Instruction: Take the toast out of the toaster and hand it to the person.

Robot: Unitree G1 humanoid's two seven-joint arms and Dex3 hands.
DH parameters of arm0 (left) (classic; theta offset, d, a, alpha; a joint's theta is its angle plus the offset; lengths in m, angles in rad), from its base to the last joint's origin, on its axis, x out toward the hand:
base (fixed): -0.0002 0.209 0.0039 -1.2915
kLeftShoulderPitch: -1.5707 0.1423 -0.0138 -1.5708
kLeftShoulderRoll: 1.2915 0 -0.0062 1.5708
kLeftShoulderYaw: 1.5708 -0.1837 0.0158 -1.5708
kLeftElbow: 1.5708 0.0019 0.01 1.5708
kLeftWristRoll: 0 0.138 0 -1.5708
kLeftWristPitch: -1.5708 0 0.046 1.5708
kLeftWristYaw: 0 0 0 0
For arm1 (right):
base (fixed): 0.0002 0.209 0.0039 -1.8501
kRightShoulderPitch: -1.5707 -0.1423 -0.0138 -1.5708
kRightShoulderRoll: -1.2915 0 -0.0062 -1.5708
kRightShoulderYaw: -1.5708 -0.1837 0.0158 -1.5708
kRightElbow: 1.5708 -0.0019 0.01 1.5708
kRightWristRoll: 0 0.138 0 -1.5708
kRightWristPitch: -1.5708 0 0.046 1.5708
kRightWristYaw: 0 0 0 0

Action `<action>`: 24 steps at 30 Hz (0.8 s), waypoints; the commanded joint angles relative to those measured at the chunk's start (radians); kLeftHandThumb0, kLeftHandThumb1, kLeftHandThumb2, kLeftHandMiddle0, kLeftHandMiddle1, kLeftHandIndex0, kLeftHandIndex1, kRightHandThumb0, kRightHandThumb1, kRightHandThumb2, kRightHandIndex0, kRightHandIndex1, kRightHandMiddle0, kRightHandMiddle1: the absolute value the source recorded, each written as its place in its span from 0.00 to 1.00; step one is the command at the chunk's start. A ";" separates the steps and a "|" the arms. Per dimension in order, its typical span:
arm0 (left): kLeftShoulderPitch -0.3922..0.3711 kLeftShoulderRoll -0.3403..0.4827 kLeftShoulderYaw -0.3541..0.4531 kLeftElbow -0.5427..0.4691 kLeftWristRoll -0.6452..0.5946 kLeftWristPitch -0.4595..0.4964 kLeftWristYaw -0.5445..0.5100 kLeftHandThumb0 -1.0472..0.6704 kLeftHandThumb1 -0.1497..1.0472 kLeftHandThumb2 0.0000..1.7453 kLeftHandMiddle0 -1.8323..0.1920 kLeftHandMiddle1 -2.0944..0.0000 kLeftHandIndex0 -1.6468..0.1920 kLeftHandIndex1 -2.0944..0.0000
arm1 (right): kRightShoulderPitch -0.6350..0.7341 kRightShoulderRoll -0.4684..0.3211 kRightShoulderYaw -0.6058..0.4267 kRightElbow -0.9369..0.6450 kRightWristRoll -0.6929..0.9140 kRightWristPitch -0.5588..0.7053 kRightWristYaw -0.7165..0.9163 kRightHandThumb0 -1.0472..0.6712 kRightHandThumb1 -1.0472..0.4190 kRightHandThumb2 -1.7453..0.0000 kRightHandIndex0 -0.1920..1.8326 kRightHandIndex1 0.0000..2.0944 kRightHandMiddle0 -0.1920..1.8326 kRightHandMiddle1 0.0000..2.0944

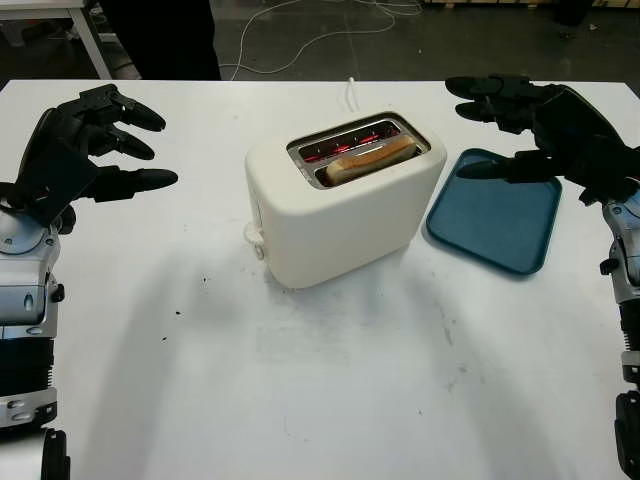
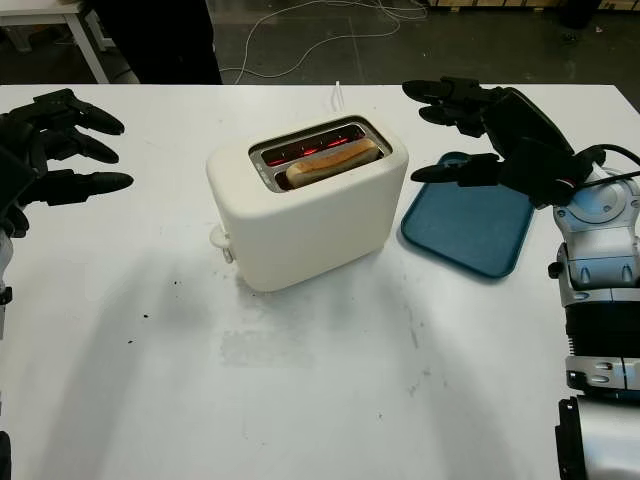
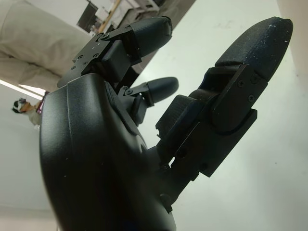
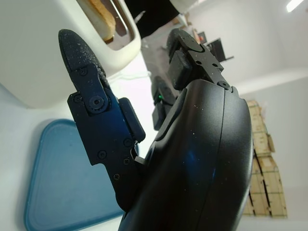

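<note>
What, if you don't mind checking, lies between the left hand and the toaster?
Only bare white table separates the open left hand from the toaster, as the left eye view shows.

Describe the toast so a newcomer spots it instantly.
Start at the cream toaster mid-table, left of the teal tray. It has two top slots; the toast pokes from the nearer one, golden-brown, while the farther slot just glows red.
</note>
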 commanded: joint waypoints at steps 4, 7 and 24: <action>0.005 0.002 0.007 0.000 -0.003 -0.012 0.008 0.00 0.61 0.00 0.67 0.39 0.62 0.46 | -0.005 -0.001 -0.003 -0.001 0.009 -0.013 0.001 0.25 0.22 1.00 0.22 0.15 0.29 0.00; 0.005 0.003 0.008 -0.006 -0.007 0.001 0.005 0.00 0.61 0.00 0.67 0.39 0.62 0.47 | -0.005 -0.002 -0.002 -0.004 0.005 -0.010 -0.002 0.25 0.22 1.00 0.22 0.15 0.29 0.00; 0.008 0.004 0.007 -0.010 -0.012 0.002 0.009 0.00 0.60 0.00 0.67 0.39 0.61 0.47 | -0.001 -0.003 -0.004 -0.001 0.005 -0.020 -0.002 0.25 0.21 1.00 0.20 0.18 0.29 0.00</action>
